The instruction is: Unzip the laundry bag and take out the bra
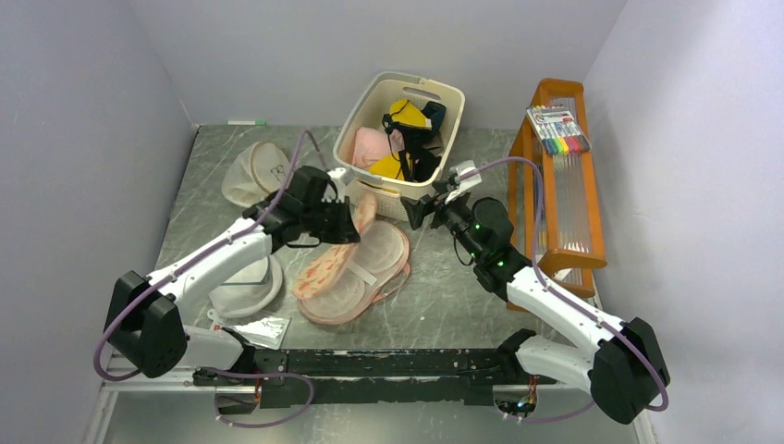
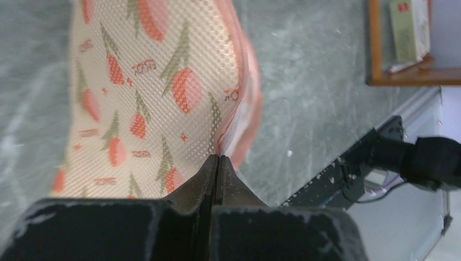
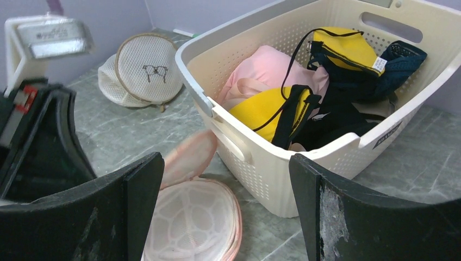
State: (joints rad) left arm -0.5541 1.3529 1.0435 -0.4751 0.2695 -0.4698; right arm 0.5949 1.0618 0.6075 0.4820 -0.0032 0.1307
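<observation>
L claw [image 2: 217, 161] is clamped on rim of flat peach-pink, carrot-print fabric laundry bag [image 1: 356, 268]; upper flap is held lifted, lower half laid on grey table [image 1: 444, 314]. Bright yellow, black-strapped bra [image 3: 255, 109] is seen in cream perforated basket [image 3: 188, 76] just behind bag. R claw [image 3: 225, 163] is spread wide, empty, near basket.

Dimpled mesh cloth formed the peach-pink printed oval laundry bag [image 2: 157, 81], smooth perforated plastic the cream rectangular basket [image 3: 255, 176], and a matt marbled finish covered the grey tabletop [image 1: 462, 310].
</observation>
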